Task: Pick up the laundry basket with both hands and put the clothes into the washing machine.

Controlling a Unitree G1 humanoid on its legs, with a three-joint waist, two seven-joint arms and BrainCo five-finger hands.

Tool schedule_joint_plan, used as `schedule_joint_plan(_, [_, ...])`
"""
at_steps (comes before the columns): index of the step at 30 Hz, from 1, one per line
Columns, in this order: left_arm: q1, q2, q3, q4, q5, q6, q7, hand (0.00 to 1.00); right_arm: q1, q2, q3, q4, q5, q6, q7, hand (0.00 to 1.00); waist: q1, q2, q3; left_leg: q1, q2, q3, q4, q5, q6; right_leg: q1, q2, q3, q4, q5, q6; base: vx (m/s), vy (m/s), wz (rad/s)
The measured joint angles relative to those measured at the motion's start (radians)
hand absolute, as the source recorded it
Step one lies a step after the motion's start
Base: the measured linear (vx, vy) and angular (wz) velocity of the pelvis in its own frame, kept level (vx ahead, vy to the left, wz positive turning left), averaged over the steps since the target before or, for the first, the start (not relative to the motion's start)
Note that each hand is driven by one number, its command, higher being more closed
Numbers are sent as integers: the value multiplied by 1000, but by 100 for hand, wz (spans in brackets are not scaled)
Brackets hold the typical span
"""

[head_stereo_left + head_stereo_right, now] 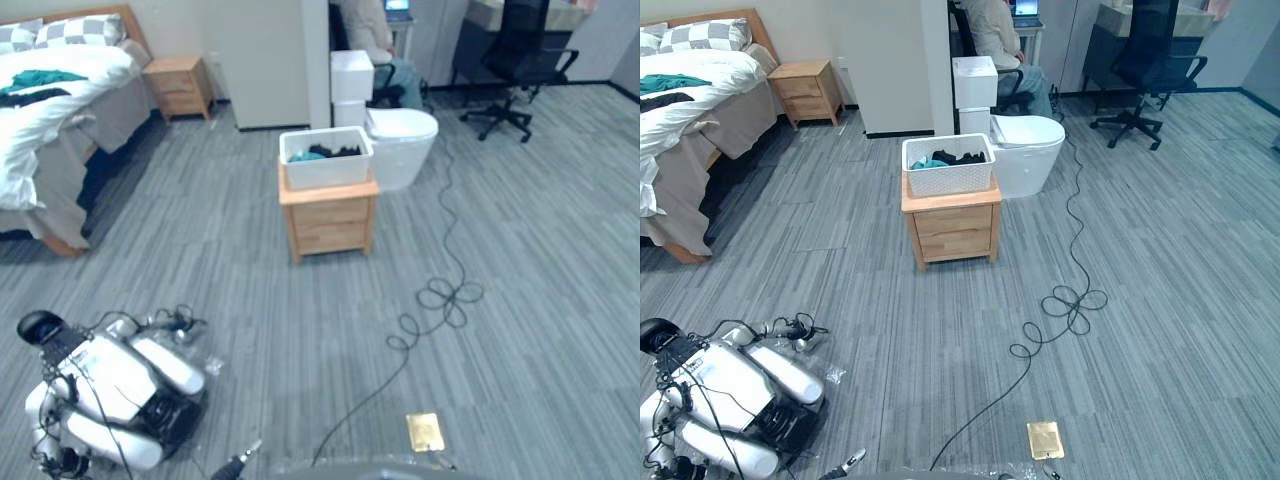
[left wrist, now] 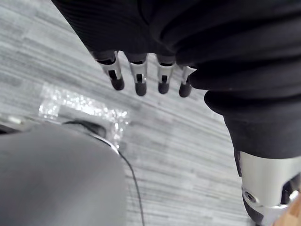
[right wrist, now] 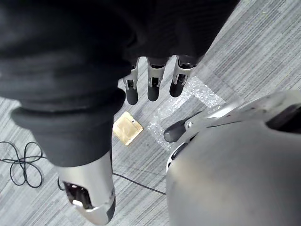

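Observation:
A white laundry basket (image 1: 326,160) holding dark and teal clothes (image 1: 330,152) stands on a small wooden cabinet (image 1: 330,215) in the middle of the room, some way ahead of me. Right behind it is a white toilet with a white box (image 1: 351,75) beside it. My left hand (image 2: 140,77) hangs over the grey carpet, fingers straight, holding nothing. The right hand (image 3: 153,82) also hangs open and empty above the floor. Both hands are far from the basket.
A bed (image 1: 50,120) and a wooden nightstand (image 1: 180,85) stand at the far left. White equipment (image 1: 110,390) lies on the floor at the near left. A person (image 1: 375,35) sits at a desk at the back, beside a black office chair (image 1: 515,60). A brass floor plate (image 1: 425,432) lies near me.

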Motion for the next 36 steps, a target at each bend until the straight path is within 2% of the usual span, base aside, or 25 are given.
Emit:
schedule_joint_plan(7, [-19, -5, 6, 3, -2, -2, -12, 0, -64, 13, -12, 10, 1, -1, 1, 0, 2, 3, 21, 15, 3, 4, -10, 1, 0, 15, 4, -3, -12, -4, 15, -12, -7, 0])
schedule_joint_plan(9, [-20, -4, 6, 4, -2, -2, -11, 0, -75, 15, -12, 16, 1, -1, 2, 0, 1, 1, 24, 20, 3, 6, -30, 13, -10, 14, 5, -4, -12, -3, 17, -9, -18, 0])
schedule_joint_plan(20, [-26, -4, 6, 29, -3, -11, -12, 0, -83, 17, -4, 28, 2, -2, 1, 0, 3, 2, 37, 33, 19, 15, -62, 30, -3, 15, 23, -8, -21, -2, 15, -35, -36, 0])
schedule_joint_plan(26, [-25, 2, 5, 29, -12, -10, -12, 0, -85, 13, 68, 27, 7, -8, 1, 0, 8, -7, 45, 41, 27, 46, -73, 30, -4, 11, 35, 16, -29, 3, 9, -11, -23, -13])
schedule_joint_plan(29, [-32, 3, 4, 29, -43, -11, -12, 0, -85, 10, 103, 24, 15, -10, 6, 0, 9, -13, 70, 45, 26, 58, -71, 27, 0, 3, 33, 27, -8, -2, 14, -23, -9, -12])
schedule_joint_plan(30, [-34, 3, 2, 29, -53, -11, -12, 0, -86, 8, 110, 22, 19, -10, 9, 0, 10, -8, 73, 40, 27, 58, -69, 25, 3, -13, 31, 27, 17, -16, 30, -41, 14, 0])
schedule_joint_plan(32, [-56, 12, -9, 29, -91, -11, -18, 0, -79, 10, 120, -9, 51, -12, 23, 0, 8, -14, 112, 28, 9, 54, -48, 7, 34, -113, -17, 5, 240, -128, 55, -52, 40, 16])
schedule_joint_plan(33, [-58, 17, -22, 29, -99, -11, -18, 0, -78, 10, 121, -15, 60, -13, 24, 0, 6, -18, 125, 31, 1, 53, -46, -1, 47, -137, -37, -5, 314, -156, 71, -101, 46, 11])
schedule_joint_plan(34, [-64, 26, -39, 30, -105, -12, -19, 0, -74, 3, 121, -22, 76, -19, 26, 0, 11, -27, 139, 33, -12, 57, -36, -24, 68, -222, -81, -35, 509, -185, 65, -83, 49, 0])
schedule_joint_plan(35, [-60, 32, -40, 42, -105, -7, -19, 0, -71, 3, 117, -31, 96, -24, 28, 0, 12, -31, 152, 50, -31, 56, -33, -35, 77, -324, -148, -74, 737, -175, 2, -47, 48, -3])
schedule_joint_plan(36, [-56, 37, -39, 43, -105, -5, -19, 0, -70, 0, 115, -36, 102, -25, 28, 0, 8, -38, 162, 72, -35, 53, -33, -40, 83, -356, -177, -92, 827, -167, -22, 59, 38, 7])
